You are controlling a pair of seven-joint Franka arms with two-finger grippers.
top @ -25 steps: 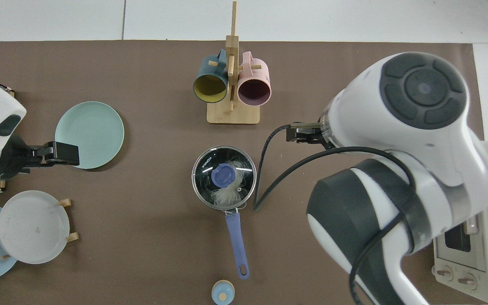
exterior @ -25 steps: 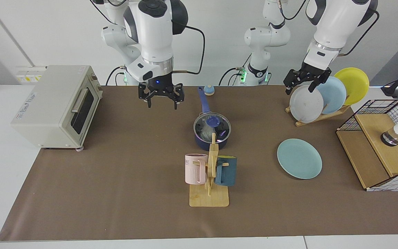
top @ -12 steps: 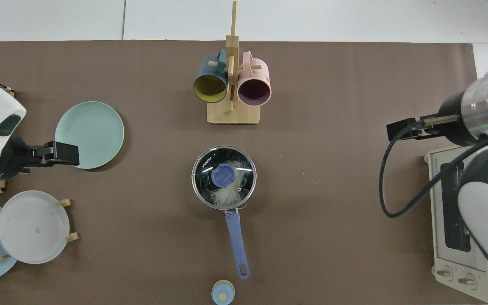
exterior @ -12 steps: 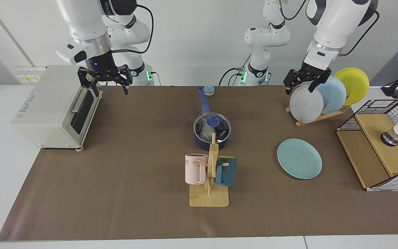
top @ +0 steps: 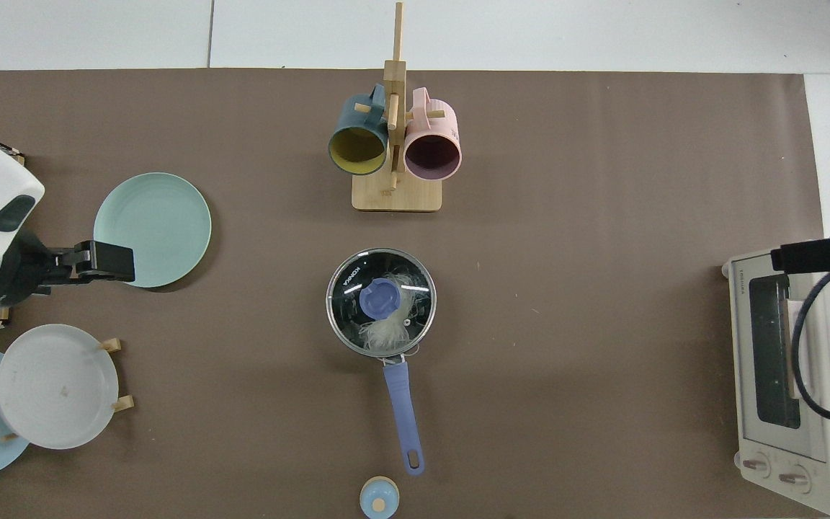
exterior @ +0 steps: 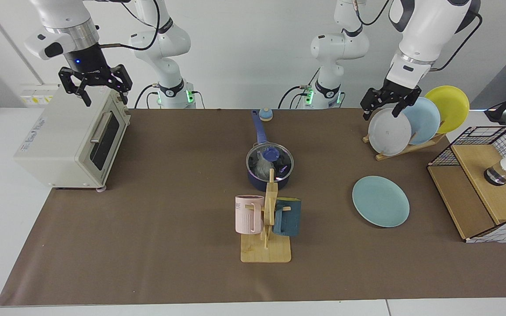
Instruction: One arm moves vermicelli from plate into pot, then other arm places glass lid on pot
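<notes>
A round glass lid (exterior: 270,160) with metal rim and blue knob sits on the dark navy pot (top: 380,344), white vermicelli (top: 388,328) tangled beneath it; lettering on the glass is too small to read. The glossy teal plate (exterior: 381,201) lies bare, well apart. The right gripper (exterior: 95,86) hangs spread and empty above the boxy cream toaster oven (exterior: 71,134), far from the pot. The left gripper (exterior: 388,103), fingers parted, hovers beyond the pot at the standing white plate (exterior: 389,131).

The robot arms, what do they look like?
Both arms are glossy white with rounded dark grey joint caps and a silver ring at the wrist. Black cables loop along them. The right gripper is black with a small blue light above it; the left gripper is black too. Green lights glow at the bases.
</notes>
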